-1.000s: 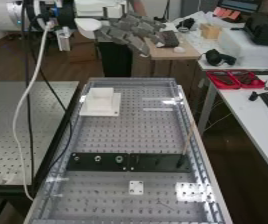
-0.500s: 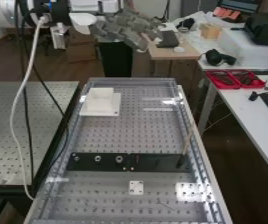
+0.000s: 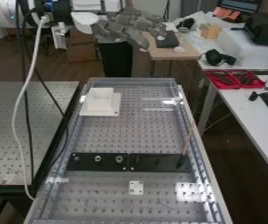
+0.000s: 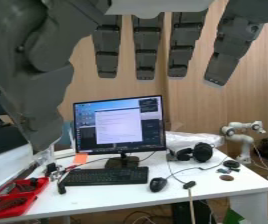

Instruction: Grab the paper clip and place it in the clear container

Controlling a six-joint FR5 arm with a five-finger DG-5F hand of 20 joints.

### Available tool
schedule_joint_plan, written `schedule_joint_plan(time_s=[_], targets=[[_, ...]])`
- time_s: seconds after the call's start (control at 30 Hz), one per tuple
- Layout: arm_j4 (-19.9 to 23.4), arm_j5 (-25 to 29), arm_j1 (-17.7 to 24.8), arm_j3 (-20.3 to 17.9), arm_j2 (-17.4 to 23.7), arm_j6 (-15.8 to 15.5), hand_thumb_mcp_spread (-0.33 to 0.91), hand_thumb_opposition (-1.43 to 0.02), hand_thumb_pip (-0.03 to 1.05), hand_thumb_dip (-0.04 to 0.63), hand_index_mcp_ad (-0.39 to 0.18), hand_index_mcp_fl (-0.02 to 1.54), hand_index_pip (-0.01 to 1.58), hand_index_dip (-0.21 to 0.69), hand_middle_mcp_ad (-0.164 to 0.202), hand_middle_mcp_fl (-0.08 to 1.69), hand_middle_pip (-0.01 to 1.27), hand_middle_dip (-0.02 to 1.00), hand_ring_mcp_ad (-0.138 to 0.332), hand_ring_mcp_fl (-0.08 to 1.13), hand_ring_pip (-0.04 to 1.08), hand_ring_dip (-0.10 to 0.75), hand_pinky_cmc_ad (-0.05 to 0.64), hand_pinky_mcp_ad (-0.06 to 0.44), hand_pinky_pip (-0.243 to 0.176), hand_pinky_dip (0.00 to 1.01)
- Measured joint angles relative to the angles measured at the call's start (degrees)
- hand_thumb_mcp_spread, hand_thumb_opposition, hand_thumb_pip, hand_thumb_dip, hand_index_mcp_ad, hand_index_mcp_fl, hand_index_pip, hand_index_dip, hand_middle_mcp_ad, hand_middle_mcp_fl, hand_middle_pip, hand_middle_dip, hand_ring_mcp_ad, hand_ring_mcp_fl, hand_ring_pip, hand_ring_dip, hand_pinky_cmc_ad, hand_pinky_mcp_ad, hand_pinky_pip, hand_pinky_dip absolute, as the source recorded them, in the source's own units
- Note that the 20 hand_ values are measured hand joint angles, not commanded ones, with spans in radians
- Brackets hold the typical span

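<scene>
Well below your empty hand (image 3: pixel 126 26), its fingers straight and spread, lies what may be the paper clip (image 3: pixel 163 204), so descend slowly and pinch with just the fingertips.

Robotics lab: perforated bench (image 3: pixel 111 135), robot hand (image 3: pixel 126 27), monitor (image 4: pixel 120 125).

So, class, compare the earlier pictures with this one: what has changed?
The hand has risen slightly in the high view; the white cable has swung a little to that view's left. Nothing was taken hold of or let go. The white block, black plates and small white plate stayed put.
</scene>
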Motion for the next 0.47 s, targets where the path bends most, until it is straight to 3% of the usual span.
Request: schedule_joint_plan(time_s=[0.47], targets=[[-0.47,-0.24,-0.29,0.04,0.33,-0.57,0.25,-0.78,0.57,0.204,-0.138,0.33,0.1,-0.117,0.059,0.12,0.14,0.32,0.134,0.1,0.14,0.274,0.417,0.33,-0.089,0.54]])
